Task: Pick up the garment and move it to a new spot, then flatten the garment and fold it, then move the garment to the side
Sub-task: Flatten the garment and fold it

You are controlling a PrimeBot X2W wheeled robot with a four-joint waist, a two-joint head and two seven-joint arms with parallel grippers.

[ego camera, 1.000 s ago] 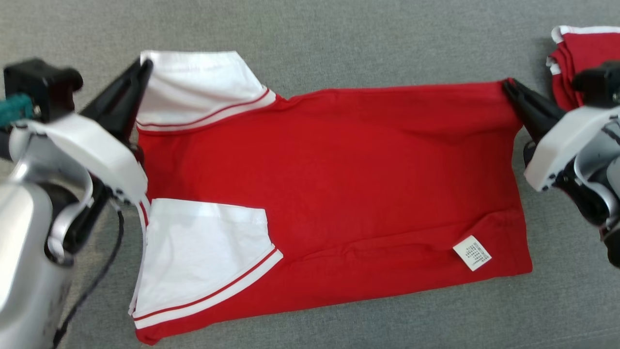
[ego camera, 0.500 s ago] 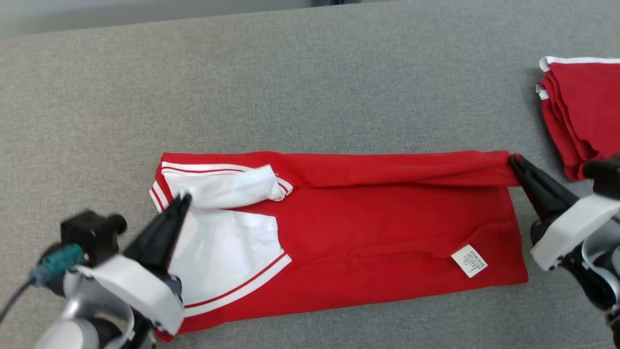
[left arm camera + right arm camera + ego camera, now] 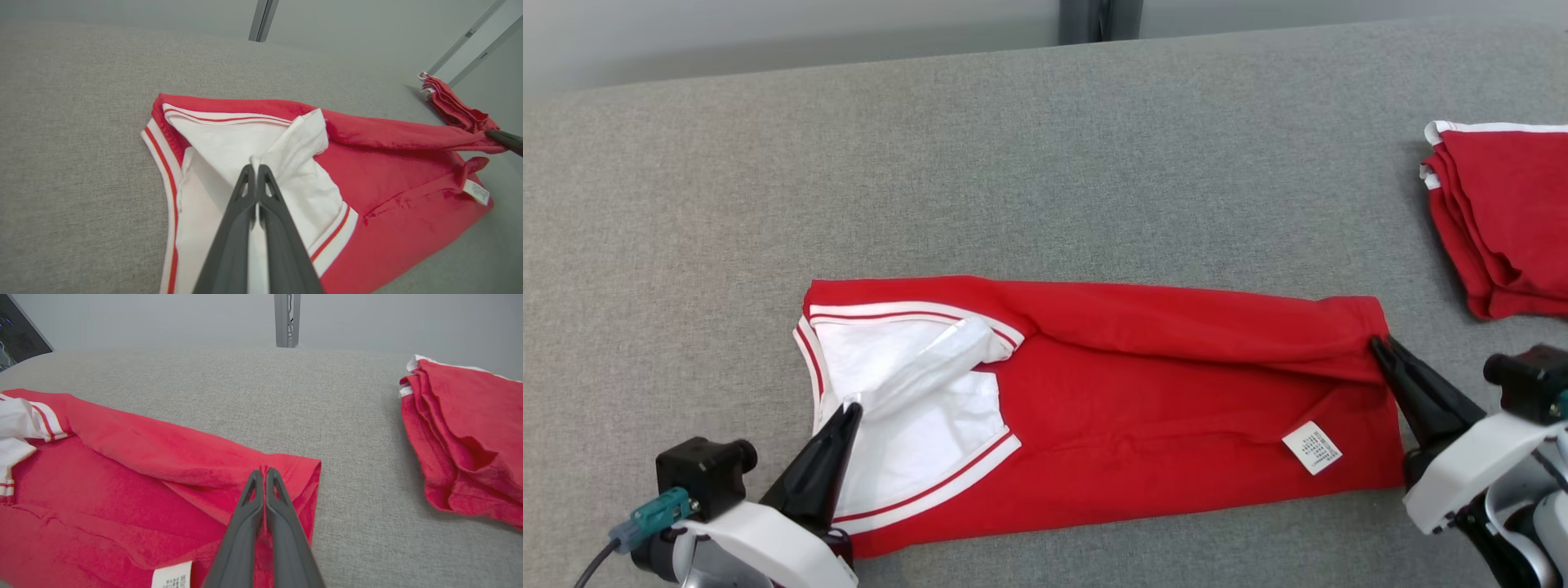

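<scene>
Mid-fold: the shirt (image 3: 1143, 408) lies at centre frame. The left gripper (image 3: 849, 408) pinches its white sleeve (image 3: 931, 359) and the right gripper (image 3: 1376, 343) pinches its hem. Next, probably: lay this doubled edge flat, then release.

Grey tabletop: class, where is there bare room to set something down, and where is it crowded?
Bare: the broad stretch of tabletop between the red garment and the far edge, and the patch left of its white-trimmed end. Crowded: the right side, where the right gripper pinches the garment's hem near the folded red stack.
</scene>
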